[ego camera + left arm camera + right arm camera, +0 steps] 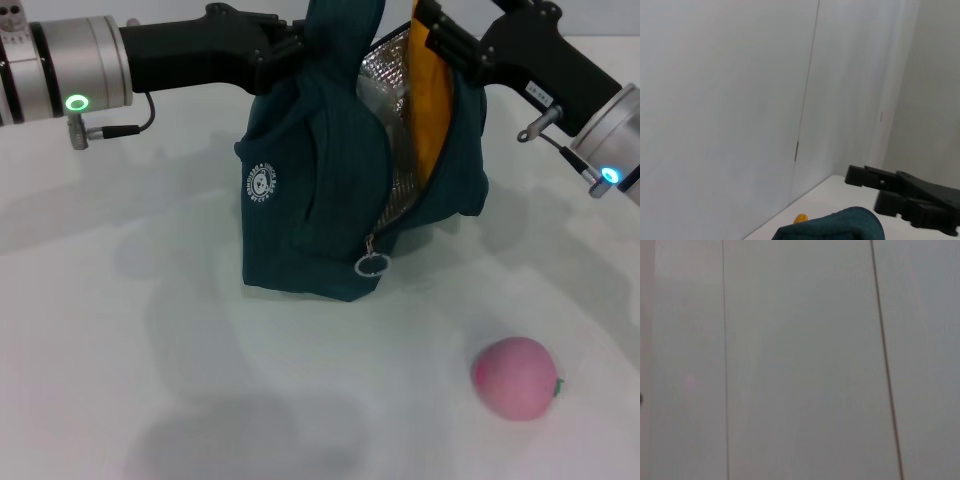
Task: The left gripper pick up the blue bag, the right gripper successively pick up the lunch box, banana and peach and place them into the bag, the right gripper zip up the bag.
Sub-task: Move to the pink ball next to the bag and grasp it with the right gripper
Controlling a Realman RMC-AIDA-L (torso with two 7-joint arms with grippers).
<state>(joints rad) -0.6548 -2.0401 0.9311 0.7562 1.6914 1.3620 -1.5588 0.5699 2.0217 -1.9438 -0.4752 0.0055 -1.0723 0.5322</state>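
The blue bag (300, 200) stands on the white table with its zipper open and its silver lining showing. My left gripper (295, 48) is shut on the bag's upper left side and holds it up. The banana (432, 110) stands nearly upright in the bag's opening, its upper end near the fingers of my right gripper (440, 40), which is open. In the left wrist view I see the bag's top (840, 226) edge, the banana's tip (801, 218) and the right gripper (863, 188). The peach (515, 378) lies on the table, front right. The lunch box is hidden.
The zipper's metal ring pull (371, 265) hangs at the bag's front. The white table (150, 350) spreads to the front and left of the bag. The right wrist view shows only a pale wall panel (800, 360).
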